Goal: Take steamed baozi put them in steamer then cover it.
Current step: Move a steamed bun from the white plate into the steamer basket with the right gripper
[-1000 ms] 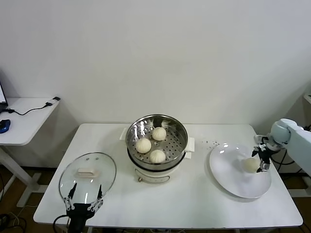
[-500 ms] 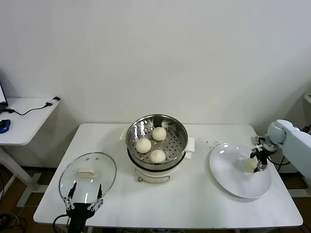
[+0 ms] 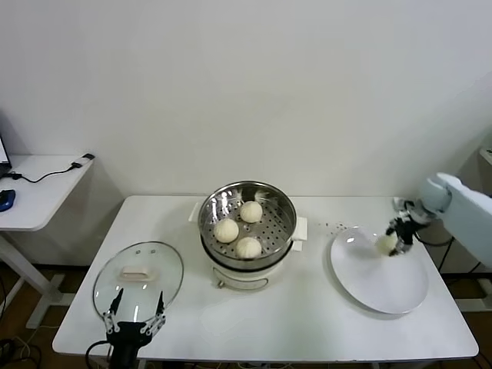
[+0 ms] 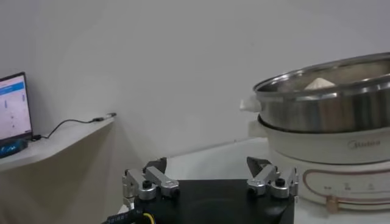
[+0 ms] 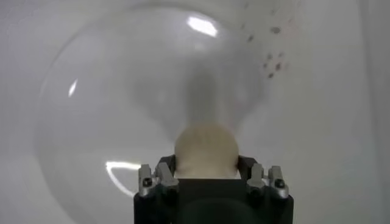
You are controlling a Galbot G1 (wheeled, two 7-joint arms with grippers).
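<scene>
Three steamed baozi (image 3: 227, 230) lie in the shiny steel steamer (image 3: 206, 223) at the table's middle. A further off-white baozi (image 3: 384, 243) hangs just above the far edge of the white plate (image 3: 380, 284), and my right gripper (image 3: 393, 237) is shut on it. The right wrist view shows that baozi (image 5: 206, 145) pinched between the fingers (image 5: 166, 164) over the plate (image 5: 91, 122). The clear glass cover (image 3: 138, 273) lies flat at the front left. My left gripper (image 3: 136, 319) hovers open at the cover's near edge, holding nothing; its wrist view shows it (image 4: 207, 164) facing the wall, with the steamer (image 4: 323, 106) off to the right.
The steamer sits on a white electric pot base (image 3: 246, 273). A side desk (image 3: 34, 192) with a cable and a laptop (image 4: 13, 115) stands to the left. Dark specks (image 3: 338, 226) dot the table behind the plate.
My right gripper has shut on the baozi that lay on the plate and raised it up and toward the steamer. The left arm has not moved.
</scene>
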